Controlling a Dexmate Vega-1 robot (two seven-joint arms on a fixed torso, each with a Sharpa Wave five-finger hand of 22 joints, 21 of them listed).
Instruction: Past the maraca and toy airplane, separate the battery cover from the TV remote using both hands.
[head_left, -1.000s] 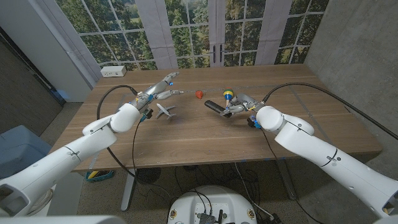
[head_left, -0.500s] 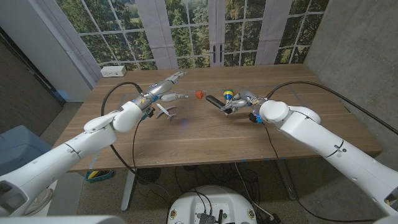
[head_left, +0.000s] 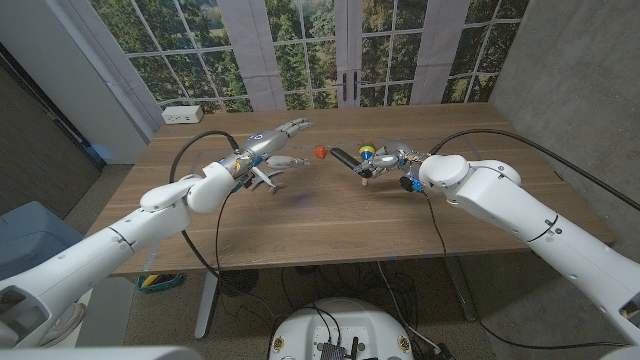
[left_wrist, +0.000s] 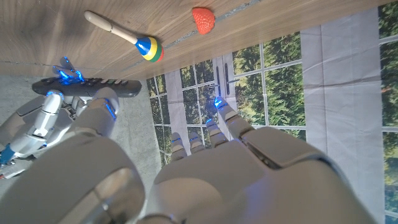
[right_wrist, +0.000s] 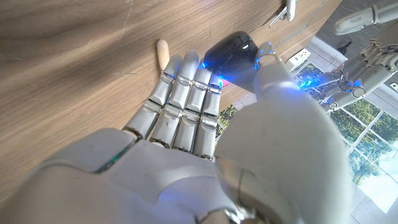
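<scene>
My right hand (head_left: 386, 161) holds the black TV remote (head_left: 344, 157) a little above the table, its free end toward my left hand. The remote (right_wrist: 229, 52) sits between thumb and fingers, and also shows as the remote (left_wrist: 87, 85) in the left wrist view. I cannot tell the battery cover apart from the remote's body. My left hand (head_left: 272, 140) hovers over the toy airplane (head_left: 268, 178), fingers stretched toward the remote, holding nothing. The maraca (head_left: 367, 152) lies just behind the remote, its striped head (left_wrist: 149, 48) and wooden handle (right_wrist: 163, 51) on the table.
A small red object (head_left: 320, 151) lies on the table (head_left: 330, 225) between both hands. A white power strip (head_left: 183, 114) sits at the far left corner. Windows stand behind the table's far edge. Black cables trail from both arms.
My left hand has reached farther right and away, over the airplane toward the remote. My right hand has carried the remote slightly farther back and up.
</scene>
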